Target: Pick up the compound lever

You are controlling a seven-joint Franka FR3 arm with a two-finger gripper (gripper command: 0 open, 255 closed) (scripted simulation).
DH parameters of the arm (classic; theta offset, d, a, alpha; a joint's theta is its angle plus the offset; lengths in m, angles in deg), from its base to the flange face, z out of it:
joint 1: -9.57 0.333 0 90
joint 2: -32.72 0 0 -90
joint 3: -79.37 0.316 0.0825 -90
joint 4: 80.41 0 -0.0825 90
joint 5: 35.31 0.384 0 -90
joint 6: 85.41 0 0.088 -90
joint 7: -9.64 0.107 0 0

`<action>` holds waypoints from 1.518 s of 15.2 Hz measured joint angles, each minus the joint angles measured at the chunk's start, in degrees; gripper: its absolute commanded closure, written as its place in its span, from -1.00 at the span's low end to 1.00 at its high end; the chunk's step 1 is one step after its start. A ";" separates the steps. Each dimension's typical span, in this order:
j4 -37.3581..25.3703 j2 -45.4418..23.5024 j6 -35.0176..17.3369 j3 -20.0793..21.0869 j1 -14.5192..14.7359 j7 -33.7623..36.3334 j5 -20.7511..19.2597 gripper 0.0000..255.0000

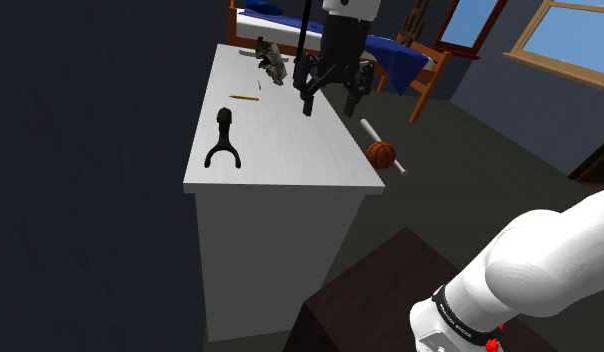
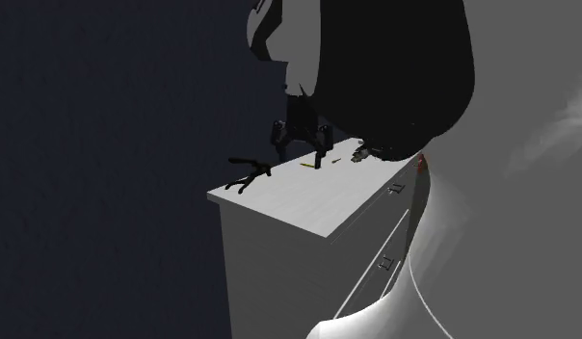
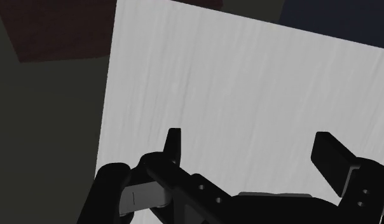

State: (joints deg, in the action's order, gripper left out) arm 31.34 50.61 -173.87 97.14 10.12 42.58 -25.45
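Note:
The compound lever [image 1: 223, 140] is a black forked tool lying flat on the white dresser top [image 1: 290, 150], near the shoulder view's left edge of it. The second exterior view places the lever [image 2: 249, 173] at the dresser's left corner. My gripper [image 1: 330, 105] hangs above the top's opposite side, apart from the lever and touching nothing. It appears beyond the lever [image 2: 301, 156] in the second exterior view. From the wrist, the gripper [image 3: 251, 149] is open, with bare white dresser top [image 3: 235, 83] between its fingers.
A yellow pencil [image 1: 244, 97] and a grey-brown lumpy object [image 1: 271, 62] lie farther back on the dresser. An orange basketball [image 1: 381, 154] and a white bat [image 1: 371, 129] rest on the floor beside it. A blue bed and a wooden chair [image 1: 427, 75] stand behind.

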 measured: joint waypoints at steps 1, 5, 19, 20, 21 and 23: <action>-1.97 -2.24 -0.25 0.82 0.05 1.81 0.03 -1.00; -9.12 -10.02 -0.86 3.77 0.74 9.05 -0.19 -1.00; -36.36 -35.81 1.46 7.44 6.79 26.83 -6.27 -1.00; -35.44 -35.27 0.35 7.39 6.72 26.85 -6.20 -1.00; -34.72 -34.82 -0.35 7.32 6.61 26.59 -6.17 -1.00; -32.02 -33.77 -2.96 7.17 6.26 26.13 -5.82 -1.00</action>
State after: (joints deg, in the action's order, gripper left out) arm -0.69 16.83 -176.83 104.31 16.38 68.71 -31.27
